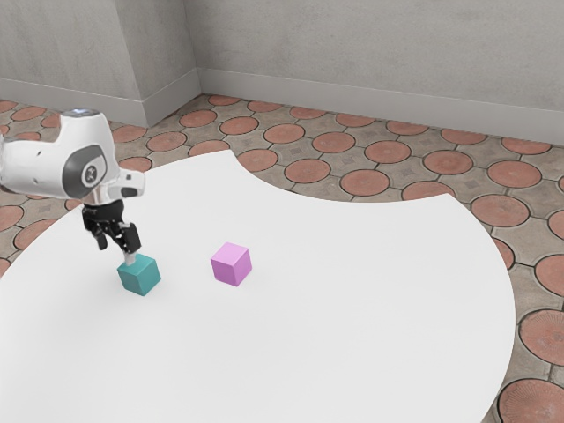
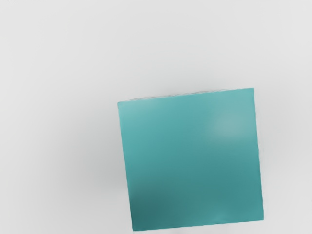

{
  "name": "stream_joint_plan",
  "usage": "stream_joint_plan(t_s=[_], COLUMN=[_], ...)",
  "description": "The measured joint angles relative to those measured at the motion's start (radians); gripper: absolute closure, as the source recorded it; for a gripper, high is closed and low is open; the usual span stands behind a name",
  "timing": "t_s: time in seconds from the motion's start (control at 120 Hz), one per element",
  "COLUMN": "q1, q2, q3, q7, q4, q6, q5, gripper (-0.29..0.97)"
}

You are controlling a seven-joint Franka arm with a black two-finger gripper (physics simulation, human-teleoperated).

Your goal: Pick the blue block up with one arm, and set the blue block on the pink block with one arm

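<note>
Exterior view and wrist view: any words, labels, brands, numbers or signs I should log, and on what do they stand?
Only a small white logo-like mark, on the arm's dark joint cap. The blue block, the pink block and the white table all show plain surfaces with no print, label or number. The wrist view's close look at the blue block's top face shows no marking either.

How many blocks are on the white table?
2. The blue block sits right under the pincer. The pink block sits apart from it, toward the exterior view's right. None seems hidden.
</note>
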Motion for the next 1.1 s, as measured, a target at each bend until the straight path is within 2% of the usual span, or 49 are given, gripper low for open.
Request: stream_joint_plan(t_s=[0.75, 1.1], q1=[-0.019, -0.025], q2=[0.133, 0.155], q3=[0.001, 0.001], q7=[0.023, 0.027], q4=[0.027, 0.046], q6=[0.071, 0.079], q5=[-0.026, -0.032], gripper=[0.0, 0.0])
